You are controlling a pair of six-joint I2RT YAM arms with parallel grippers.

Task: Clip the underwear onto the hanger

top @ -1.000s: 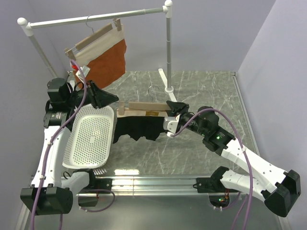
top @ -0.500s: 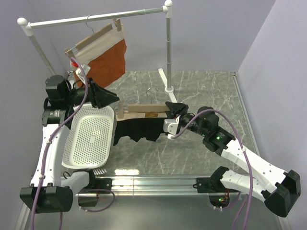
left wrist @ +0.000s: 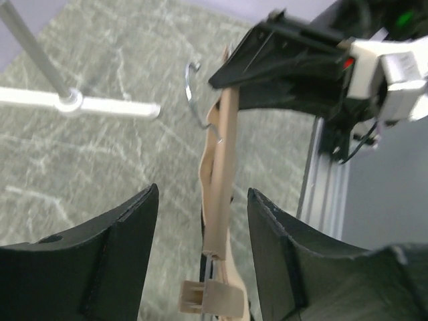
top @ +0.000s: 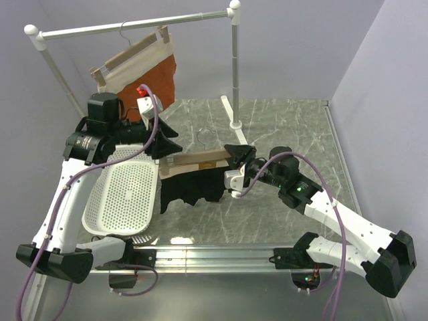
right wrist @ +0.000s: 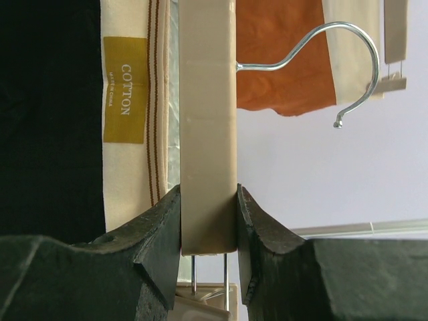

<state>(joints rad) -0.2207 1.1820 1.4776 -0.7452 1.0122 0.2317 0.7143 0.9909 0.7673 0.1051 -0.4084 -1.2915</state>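
Swung inward since the earlier frame, the left gripper [top: 172, 142] is spread at the hanger's [top: 200, 159] left end, a white basket [top: 127, 194] just beside it. Left wrist: the hanger is seen between the parted jaws, untouched. Right wrist: the right gripper [right wrist: 208, 200] is clamped on the hanger, the underwear [right wrist: 47, 120] just left of it

The table [top: 287, 127] has a grey-green, marble-pattern top. An aluminium rail [top: 214, 253] runs along its near edge. A white rack foot [top: 229, 109] stands directly on the top at rear centre and carries an upright post [top: 235, 67]. A white perforated basket [top: 124, 197] occupies the left side, close to the rail. The black underwear [top: 190, 188] hangs low over the centre of the top. Whether its lower edge touches the surface cannot be determined.
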